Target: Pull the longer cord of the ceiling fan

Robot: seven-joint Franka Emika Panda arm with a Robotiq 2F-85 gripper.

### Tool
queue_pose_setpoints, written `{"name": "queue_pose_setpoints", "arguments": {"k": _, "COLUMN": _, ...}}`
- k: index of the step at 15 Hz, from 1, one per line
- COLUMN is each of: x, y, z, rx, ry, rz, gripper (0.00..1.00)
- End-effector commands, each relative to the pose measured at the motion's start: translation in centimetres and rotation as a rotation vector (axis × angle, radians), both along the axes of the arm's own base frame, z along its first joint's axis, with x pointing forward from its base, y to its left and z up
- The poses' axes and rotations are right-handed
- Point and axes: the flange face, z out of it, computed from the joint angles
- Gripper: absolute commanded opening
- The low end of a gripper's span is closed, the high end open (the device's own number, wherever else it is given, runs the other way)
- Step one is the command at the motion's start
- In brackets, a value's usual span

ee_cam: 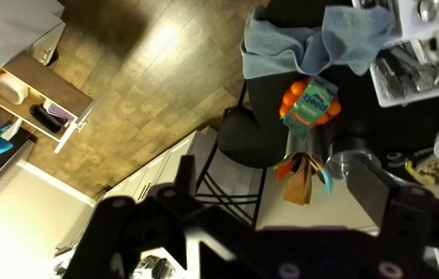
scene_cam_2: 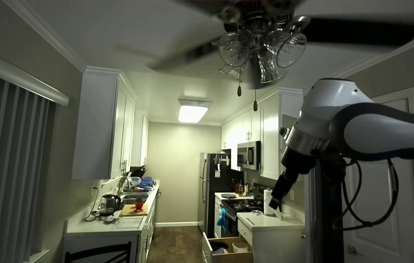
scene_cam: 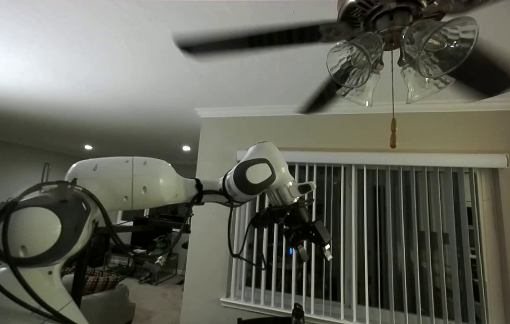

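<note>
The ceiling fan hangs at the upper right in an exterior view and at top centre in an exterior view. Its dark blades are blurred, and clear glass shades cluster below the hub. The longer cord hangs straight, its brown knob lower than the shorter chain's knob. In an exterior view the longer cord's knob lines up under the other knob. My gripper is open and empty, pointing down, well below and to the side of the cord. Its spread fingers show in the wrist view; no cord shows there.
Vertical blinds cover the window behind the arm. The wrist view shows a dark table with a blue towel, bagged oranges, a utensil holder and a cutlery tray. An open drawer stands in the kitchen.
</note>
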Motion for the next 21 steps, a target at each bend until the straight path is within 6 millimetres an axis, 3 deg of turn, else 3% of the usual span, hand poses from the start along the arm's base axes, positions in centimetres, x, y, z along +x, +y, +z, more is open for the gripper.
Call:
{"name": "queue_pose_setpoints", "arguments": {"k": 1, "x": 1.5, "y": 1.2, "z": 3.3, "rx": 0.146, "ry": -0.067, "rz": -0.125, "gripper": 1.0}}
{"name": "queue_pose_setpoints", "arguments": {"k": 2, "x": 1.6, "y": 1.5, "z": 4.0, "rx": 0.179, "ry": -0.098, "rz": -0.158, "gripper": 1.0}}
{"name": "queue_pose_setpoints", "arguments": {"k": 3, "x": 0.6, "y": 1.1, "z": 3.1, "rx": 0.112, "ry": -0.07, "rz": -0.102, "gripper": 1.0}}
{"name": "queue_pose_setpoints", "arguments": {"k": 10, "x": 1.2, "y": 1.4, "z": 3.9, "rx": 0.155, "ry": -0.091, "rz": -0.147, "gripper": 1.0}}
{"name": "queue_pose_setpoints", "arguments": {"k": 13, "x": 2.7, "y": 2.3, "z": 4.4, "rx": 0.264, "ry": -0.253, "rz": -0.231, "gripper": 1.0}}
{"name": "queue_pose_setpoints", "arguments": {"k": 17, "x": 5.4, "y": -1.3, "z": 7.1, "rx": 0.353, "ry": -0.445, "rz": -0.315, "gripper": 1.0}}
{"name": "queue_pose_setpoints", "arguments": {"k": 21, "x": 6.0, "y": -6.2, "z": 12.2, "rx": 0.367, "ry": -0.673, "rz": -0.353, "gripper": 1.0}}
